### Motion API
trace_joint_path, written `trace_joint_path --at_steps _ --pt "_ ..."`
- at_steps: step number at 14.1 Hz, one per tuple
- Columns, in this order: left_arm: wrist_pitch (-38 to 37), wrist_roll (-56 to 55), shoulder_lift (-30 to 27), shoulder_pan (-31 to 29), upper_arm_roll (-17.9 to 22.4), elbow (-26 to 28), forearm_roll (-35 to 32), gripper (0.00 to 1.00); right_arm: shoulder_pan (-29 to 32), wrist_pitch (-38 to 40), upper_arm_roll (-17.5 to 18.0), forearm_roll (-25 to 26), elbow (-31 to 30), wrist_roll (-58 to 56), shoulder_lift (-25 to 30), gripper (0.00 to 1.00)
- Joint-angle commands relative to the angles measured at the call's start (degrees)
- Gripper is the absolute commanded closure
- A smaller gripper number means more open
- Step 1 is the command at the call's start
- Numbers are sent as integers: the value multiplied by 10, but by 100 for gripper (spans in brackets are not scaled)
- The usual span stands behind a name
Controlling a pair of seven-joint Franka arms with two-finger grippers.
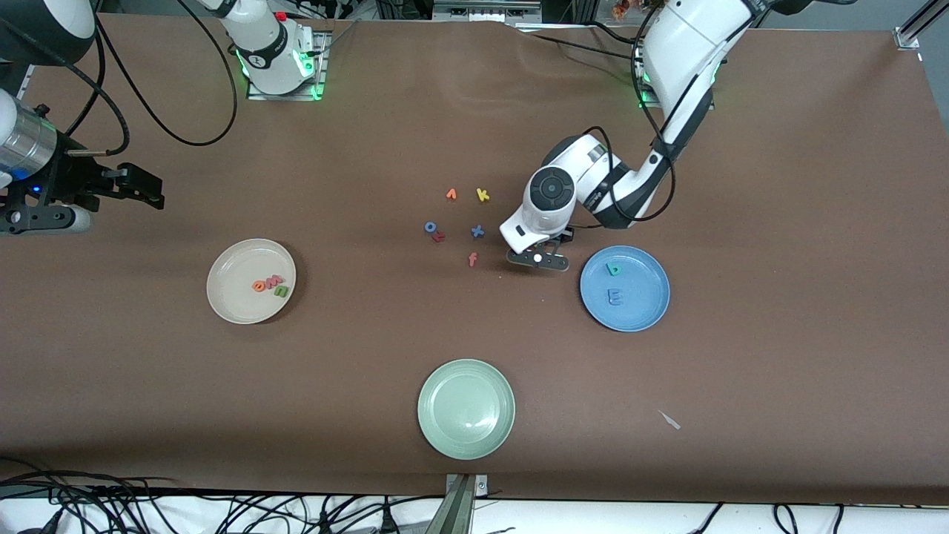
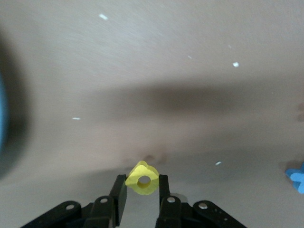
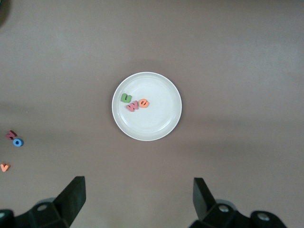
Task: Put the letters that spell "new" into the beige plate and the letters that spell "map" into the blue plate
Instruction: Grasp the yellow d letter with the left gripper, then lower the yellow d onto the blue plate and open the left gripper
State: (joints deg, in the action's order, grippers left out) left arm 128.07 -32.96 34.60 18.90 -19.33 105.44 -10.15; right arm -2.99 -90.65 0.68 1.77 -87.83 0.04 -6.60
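Observation:
My left gripper is low over the table between the loose letters and the blue plate. It is shut on the yellow "a", pinched between both fingers. The teal "p" and periwinkle "m" lie in the blue plate. In the beige plate lie the orange "e", pink "w" and green "n". My right gripper waits open and empty at the right arm's end of the table, high over the beige plate.
Several loose letters lie mid-table: an orange one, yellow "k", blue "o", a red one, blue "x" and pink-red "f". A pale green plate stands nearest the front camera.

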Motion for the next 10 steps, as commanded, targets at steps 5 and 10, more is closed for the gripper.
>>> trace_joint_path --at_steps 5,10 --pt "-98 217 -92 -112 0 2 -12 88 5 -1 6 4 -2 2 5 0" --pt "-85 243 -87 -151 2 30 -12 69 5 -1 6 4 -2 2 5 0"
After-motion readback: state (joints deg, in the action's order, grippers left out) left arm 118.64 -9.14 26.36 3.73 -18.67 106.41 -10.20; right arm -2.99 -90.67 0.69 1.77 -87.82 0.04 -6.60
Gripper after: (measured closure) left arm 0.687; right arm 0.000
